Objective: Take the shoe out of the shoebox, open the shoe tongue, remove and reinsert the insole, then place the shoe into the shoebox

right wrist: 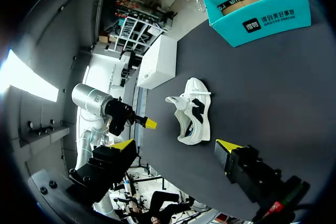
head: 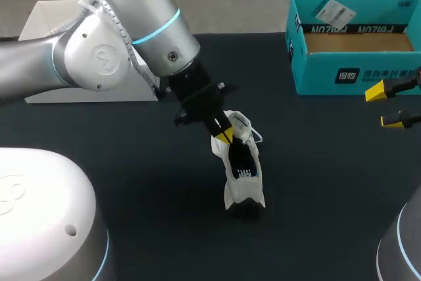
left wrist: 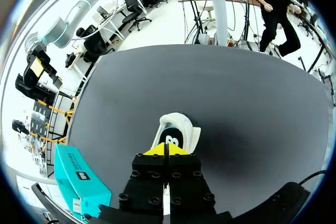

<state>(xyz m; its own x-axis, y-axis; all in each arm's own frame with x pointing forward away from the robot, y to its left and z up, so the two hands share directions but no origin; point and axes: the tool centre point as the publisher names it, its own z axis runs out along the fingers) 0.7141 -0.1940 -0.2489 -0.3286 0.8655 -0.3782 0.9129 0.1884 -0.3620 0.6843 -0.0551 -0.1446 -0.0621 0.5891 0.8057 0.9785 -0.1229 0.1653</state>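
- Sneaker (head: pixel 242 176), white and black, on dark tabletop (head: pixel 131 182), well apart from teal shoebox (head: pixel 342 74).
- Left hand (head: pixel 225 136) pressed together over sneaker.
- Right hand (head: pixel 388 106) spread wide beside shoebox.

A white shoe (head: pixel 242 176) sits mid-desk (head: pixel 131 182); a teal shoebox (head: pixel 355 74) and white box (head: pixel 43 21) line the far edge.

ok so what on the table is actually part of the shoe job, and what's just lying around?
Job: shoe; teal shoebox; left gripper, at the shoe's tongue; right gripper, open, near the shoebox.
Lying about: white box, behind the left arm.
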